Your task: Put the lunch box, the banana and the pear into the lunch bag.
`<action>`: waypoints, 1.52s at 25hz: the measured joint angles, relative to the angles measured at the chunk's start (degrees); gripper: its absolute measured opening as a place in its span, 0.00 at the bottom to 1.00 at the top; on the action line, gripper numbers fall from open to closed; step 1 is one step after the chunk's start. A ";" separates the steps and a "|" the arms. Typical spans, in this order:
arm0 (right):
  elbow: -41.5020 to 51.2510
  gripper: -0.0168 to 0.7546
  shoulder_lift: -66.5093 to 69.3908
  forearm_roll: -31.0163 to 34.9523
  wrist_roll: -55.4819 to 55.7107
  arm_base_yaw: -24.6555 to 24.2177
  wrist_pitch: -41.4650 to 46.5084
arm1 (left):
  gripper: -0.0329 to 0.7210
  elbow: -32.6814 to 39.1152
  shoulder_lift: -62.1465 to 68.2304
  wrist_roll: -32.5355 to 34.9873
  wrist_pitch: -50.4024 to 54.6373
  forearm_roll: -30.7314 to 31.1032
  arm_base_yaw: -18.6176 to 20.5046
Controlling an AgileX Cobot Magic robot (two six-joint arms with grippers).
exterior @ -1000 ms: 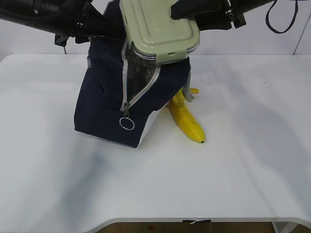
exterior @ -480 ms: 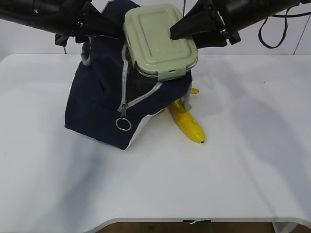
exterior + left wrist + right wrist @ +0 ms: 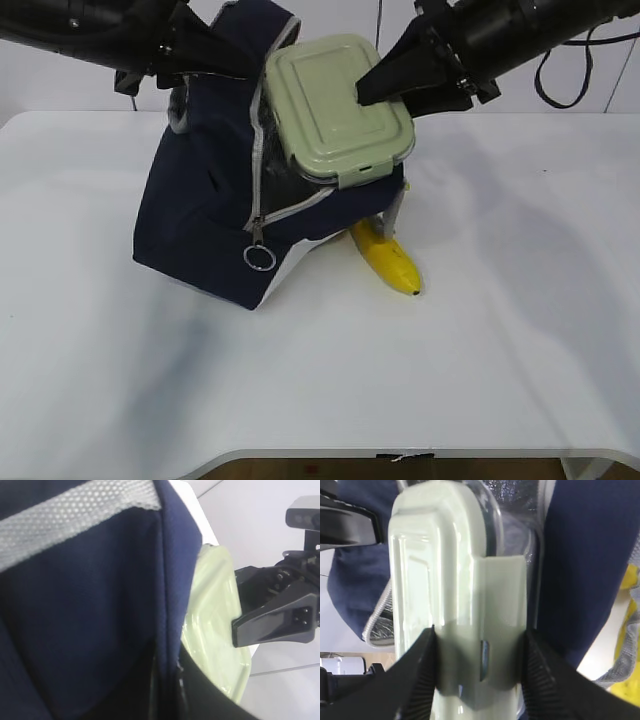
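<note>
- Now the lunch box (image 3: 340,105), pale green lid up and tilted, sits lower in the mouth of the lunch bag (image 3: 205,225) than it did a second ago; its near end has sunk between the two zipper edges, while most of the lid is still above the opening.
- The right gripper (image 3: 480,667) holds the lunch box by its end, jaws set about halfway and pressed on both sides of the clip tab, as the right wrist view shows plainly.
- The left gripper (image 3: 215,55) has its jaws nearly closed at the top rear edge of the bag; they appear to pinch the fabric and hold the mouth open, though the pinch itself is not clearly seen.
- Since a second ago the bag has shifted a little toward the left edge of the worktop (image 3: 500,350) and leans more, but its zipper ring pull (image 3: 259,257) has stayed in about the same place.
- The banana (image 3: 387,262) lies on the worktop against the bag's right side, partly hidden, and has not moved.
- No pear shows in any view.
- Judged from this, the first item is partway in: the box probably needs pushing deeper before release, and the banana and pear remain.
</note>
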 joint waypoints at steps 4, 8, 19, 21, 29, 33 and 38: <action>0.00 0.47 0.25 -0.39 0.00 0.00 0.00 | 0.05 0.00 0.00 0.12 0.25 -0.13 0.00; 0.00 0.47 1.73 -0.27 0.00 0.00 0.00 | 0.05 0.00 0.00 0.12 0.47 -0.13 0.00; 0.00 0.47 4.20 4.03 -1.21 0.12 -0.38 | 0.05 0.00 0.00 0.25 1.11 -0.13 0.00; 0.00 0.47 4.20 4.44 -1.93 0.51 -0.48 | 0.05 0.00 0.00 0.25 1.49 -0.13 0.00; 0.00 0.47 4.20 4.48 -2.96 3.74 -3.13 | 0.05 0.00 0.00 0.33 1.75 -0.13 0.00; 0.00 0.47 4.25 5.46 -3.87 4.26 -3.64 | 0.05 0.00 0.00 0.33 1.85 -0.25 0.00; -0.12 0.47 4.33 6.32 -4.56 4.26 -4.60 | 0.05 0.00 0.00 0.33 1.85 -0.83 -0.12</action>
